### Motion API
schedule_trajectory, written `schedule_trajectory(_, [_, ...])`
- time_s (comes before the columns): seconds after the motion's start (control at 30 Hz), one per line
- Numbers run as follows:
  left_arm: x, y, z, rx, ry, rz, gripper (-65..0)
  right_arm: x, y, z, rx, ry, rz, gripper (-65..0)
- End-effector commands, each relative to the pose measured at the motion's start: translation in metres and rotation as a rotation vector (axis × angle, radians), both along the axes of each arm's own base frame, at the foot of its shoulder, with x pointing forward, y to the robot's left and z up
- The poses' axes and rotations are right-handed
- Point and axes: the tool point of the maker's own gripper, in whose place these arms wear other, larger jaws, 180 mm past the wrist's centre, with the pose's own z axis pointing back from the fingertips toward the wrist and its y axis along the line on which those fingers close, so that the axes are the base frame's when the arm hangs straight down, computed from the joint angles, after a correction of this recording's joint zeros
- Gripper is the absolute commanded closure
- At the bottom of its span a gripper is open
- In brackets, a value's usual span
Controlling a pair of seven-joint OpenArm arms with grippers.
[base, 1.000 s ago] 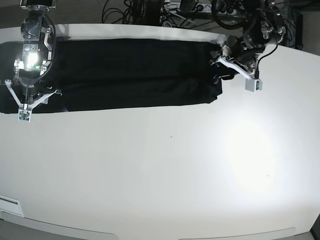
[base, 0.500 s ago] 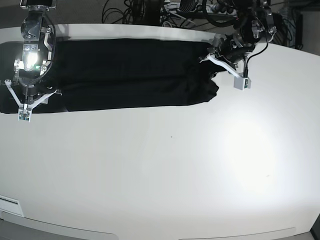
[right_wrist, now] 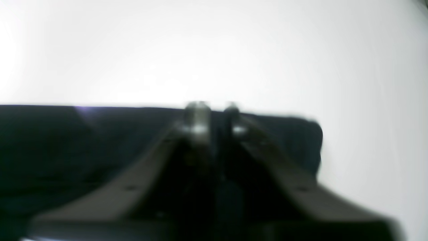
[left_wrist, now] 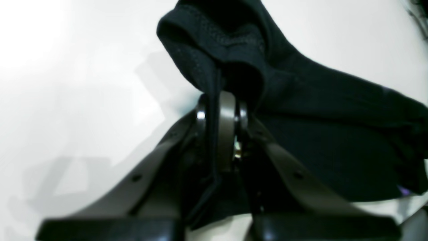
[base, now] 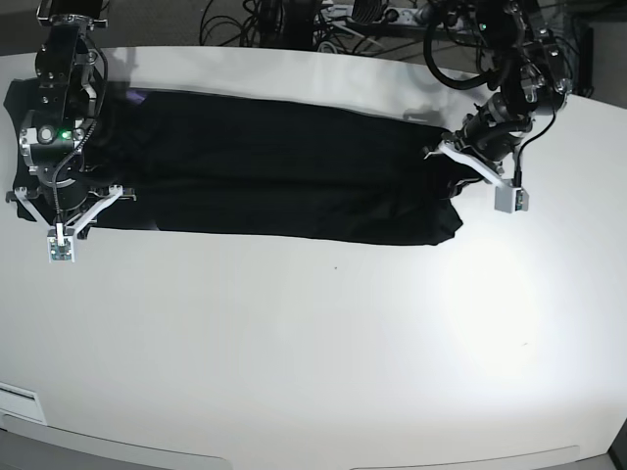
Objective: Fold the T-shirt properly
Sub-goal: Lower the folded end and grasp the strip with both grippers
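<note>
Two tools work at the ends of the black T-shirt [base: 274, 166], which lies as a long folded band across the far part of the white table [base: 323, 343]. The left tool [left_wrist: 222, 110] pinches a bunched edge of the cloth. The right tool [right_wrist: 214, 115] is closing at the other end, over the cloth.

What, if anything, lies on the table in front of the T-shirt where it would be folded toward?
Nothing visible. The T-shirt lies as a long band, pinched at one end by the left gripper, with the right gripper closing at the other; the white table before it shows nothing in the way.
</note>
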Motion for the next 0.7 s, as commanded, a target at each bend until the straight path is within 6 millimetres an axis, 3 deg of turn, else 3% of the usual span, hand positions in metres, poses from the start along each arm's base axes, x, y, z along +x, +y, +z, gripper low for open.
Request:
schedule_trajectory(0.0, [0.007,0.006,0.012,0.019,-0.05,0.0,0.0,0.009,0.006,0.019,-0.001,-0.065,0.051,0.0])
schedule_trajectory(0.1, [0.008,0.021,0.013,0.09,-0.053,-0.005,0.0,0.009,0.034,0.018,0.077,-0.055,0.192,0.0])
schedule_trajectory(0.23, [0.009,0.04,0.018,0.171,-0.053,-0.029,0.0,-0.014,0.059,-0.005,0.136,0.045,0.331,0.0])
schedule_trajectory(0.47, [0.019,0.059,0.035,0.27,-0.09,-0.09,0.0,-0.041,0.037,-0.046,0.099,0.134,0.253,0.0])
schedule_trajectory(0.67, [0.018,0.043,0.042,0.196,-0.122,-0.152,0.0,-0.052,0.029,-0.076,0.132,0.215,0.214,0.0])
